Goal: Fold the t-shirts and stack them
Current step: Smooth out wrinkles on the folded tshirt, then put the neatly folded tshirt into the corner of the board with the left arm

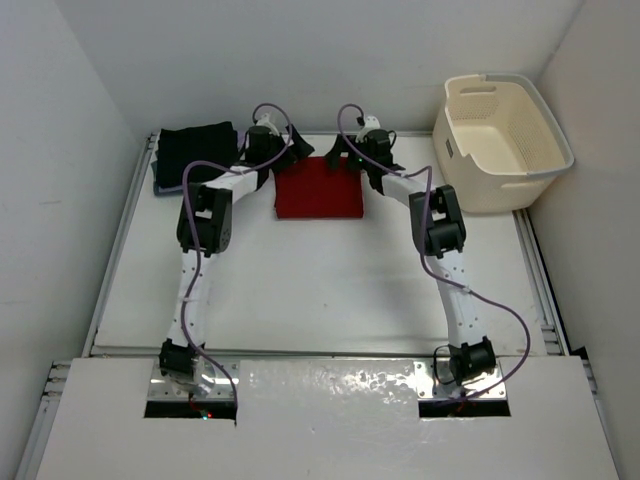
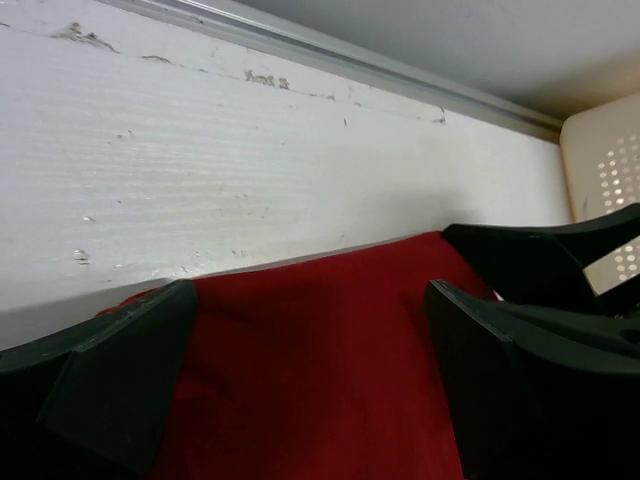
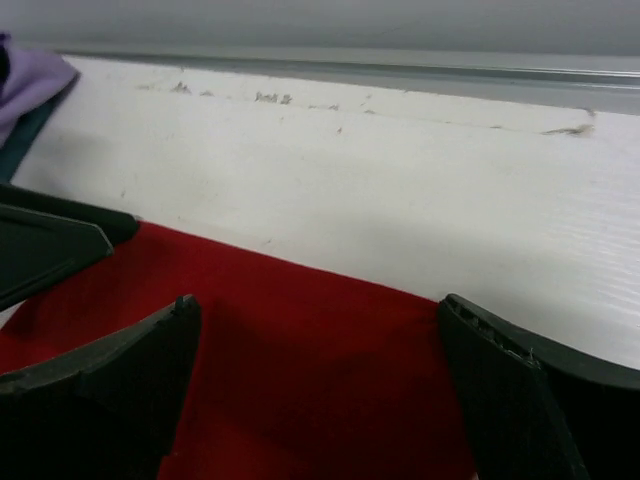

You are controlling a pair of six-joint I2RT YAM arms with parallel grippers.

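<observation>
Left gripper [image 2: 300,330] and right gripper [image 3: 315,335] hang open over the red shirt [image 1: 318,190]. Risk: pinching only its top layer would unfold it on lifting.

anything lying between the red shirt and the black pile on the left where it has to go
No loose thing visible. Bare table lies between the red shirt and the black pile; only the left arm crosses above that gap, its open left claw over the shirt.
</observation>
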